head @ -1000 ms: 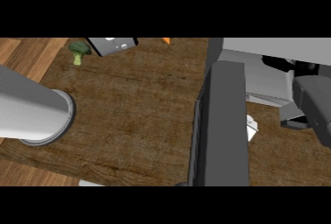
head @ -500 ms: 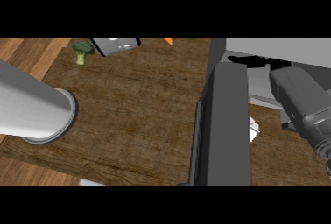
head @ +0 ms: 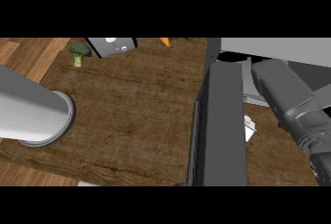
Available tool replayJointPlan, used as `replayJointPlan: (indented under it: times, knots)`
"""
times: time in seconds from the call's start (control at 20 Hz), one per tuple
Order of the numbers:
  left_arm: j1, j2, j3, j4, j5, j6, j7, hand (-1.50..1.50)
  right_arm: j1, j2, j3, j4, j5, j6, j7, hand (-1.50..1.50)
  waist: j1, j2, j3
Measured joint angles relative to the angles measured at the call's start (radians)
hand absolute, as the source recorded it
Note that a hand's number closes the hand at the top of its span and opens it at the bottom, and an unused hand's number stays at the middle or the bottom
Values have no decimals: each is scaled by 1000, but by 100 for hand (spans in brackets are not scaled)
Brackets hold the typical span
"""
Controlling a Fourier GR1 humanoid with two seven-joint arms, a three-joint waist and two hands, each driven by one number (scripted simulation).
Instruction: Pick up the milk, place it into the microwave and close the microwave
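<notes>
- You see the microwave door (head: pixel 220 127) standing open, a dark grey slab that runs from the top of the counter down to the lower edge of the view; take it as your landmark.
- Just right of this door, a small white object (head: pixel 249 128) shows beside its edge. It is probably the milk, but only a small corner of it is visible, so you cannot be sure.
- The right forearm (head: pixel 291 105) lies right of the door, a grey limb going from the top near the microwave body (head: pixel 271 46) down to the right edge.
- At the lower right corner, right of the door, a black part (head: pixel 321 168) shows at the end of this forearm. It is the elbow end; the right hand is at the top, by the microwave opening, but you cannot tell whether its fingers are straight or curled, or whether it has hold of anything.
- Well left of the door, a wide grey cylinder with a round rim stands on the counter. The left hand is not in the view.
- On the wooden counter (head: pixel 135 113), far left of the door at the top, there is a piece of broccoli (head: pixel 79 52).
- Between the broccoli and the door, at the top, you find a grey box with white dots (head: pixel 112 46), and nearer to the door a carrot tip (head: pixel 165 41).
</notes>
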Motion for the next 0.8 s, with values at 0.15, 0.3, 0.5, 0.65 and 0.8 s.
replayJointPlan:
  times: [0.15,0.3,0.5,0.65,0.8]
  knots:
    - [2,-2,-6,9,-5,-8,0,-150,-3,14,0,-6,5,-23,-11,-150,-10,-2,1]
    - [8,-15,-17,17,-14,-15,-2,-150,-2,22,-13,-12,-2,-48,-19,-150,-22,0,2]
    - [24,-36,-31,31,-41,-28,-6,-150,6,36,-41,-22,-26,-73,-26,-150,-41,-6,2]
    - [42,-60,-45,30,-59,-43,-16,-150,23,32,-52,-27,-35,-67,-42,-150,-53,-14,1]
    - [49,-84,-61,30,-87,-54,-27,-150,39,24,-53,-28,-35,-40,-55,-150,-69,-24,0]
